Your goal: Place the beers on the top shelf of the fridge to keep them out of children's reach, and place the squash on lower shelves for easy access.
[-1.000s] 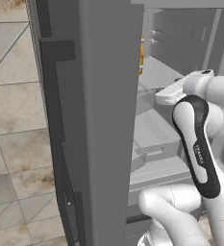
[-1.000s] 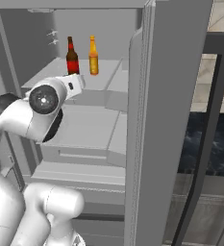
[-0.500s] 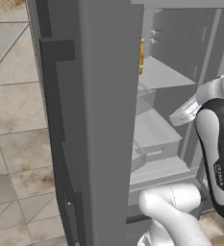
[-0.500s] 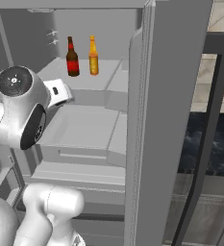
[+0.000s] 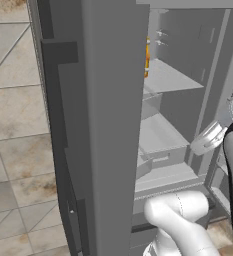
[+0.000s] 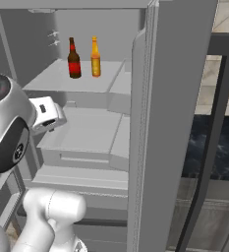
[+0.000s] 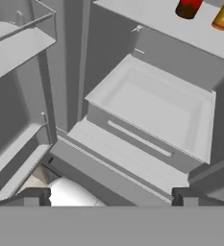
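Fridge (image 6: 180, 98): both beers (image 6: 74, 59) stood upright on top shelf (image 6: 62, 81). Gripper (image 7: 111, 194): fingers (image 7: 34, 196) spread wide, nothing held.

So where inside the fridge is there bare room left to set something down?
The top shelf is bare left of the brown beer and right of the amber beer; the bottles stand close together. The drawer below is bare across its whole floor. The open claw hangs in front of it.

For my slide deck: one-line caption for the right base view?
Two beers stand on the open fridge's top shelf; the arm hangs below.
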{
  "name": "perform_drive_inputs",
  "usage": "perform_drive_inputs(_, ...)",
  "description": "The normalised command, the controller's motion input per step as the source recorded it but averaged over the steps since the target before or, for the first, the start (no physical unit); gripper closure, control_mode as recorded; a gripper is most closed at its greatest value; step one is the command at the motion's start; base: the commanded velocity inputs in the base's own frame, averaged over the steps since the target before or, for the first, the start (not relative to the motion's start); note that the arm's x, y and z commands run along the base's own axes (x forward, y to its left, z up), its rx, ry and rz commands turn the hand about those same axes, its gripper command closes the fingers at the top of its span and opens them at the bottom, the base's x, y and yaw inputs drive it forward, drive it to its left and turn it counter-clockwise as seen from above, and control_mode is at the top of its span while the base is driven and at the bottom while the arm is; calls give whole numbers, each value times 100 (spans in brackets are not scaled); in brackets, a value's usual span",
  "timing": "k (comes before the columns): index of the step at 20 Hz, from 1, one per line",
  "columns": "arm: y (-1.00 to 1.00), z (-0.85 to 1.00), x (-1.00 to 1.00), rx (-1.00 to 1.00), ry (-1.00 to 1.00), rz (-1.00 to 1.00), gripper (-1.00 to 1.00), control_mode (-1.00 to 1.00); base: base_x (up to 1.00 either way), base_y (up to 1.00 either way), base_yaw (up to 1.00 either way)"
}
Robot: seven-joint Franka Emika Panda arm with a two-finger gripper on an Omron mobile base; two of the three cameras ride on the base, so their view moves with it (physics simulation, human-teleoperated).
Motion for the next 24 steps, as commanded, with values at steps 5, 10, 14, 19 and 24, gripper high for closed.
perform_drive_inputs(5, 0, 0, -46, 0, 3, 0, -100, -100, 0, 0, 0)
perform_drive_inputs(10, 0, 0, -45, 0, 0, 0, -100, -100, 0, 0, 0)
perform_drive_inputs(14, 0, 0, -12, 0, 0, 0, -100, 100, -51, 0, 0)
perform_drive_inputs(19, 0, 0, 0, 0, 0, 0, -100, 100, -98, -5, -3)
perform_drive_inputs(24, 0, 0, 0, 0, 0, 0, -100, 100, -82, -45, -19)
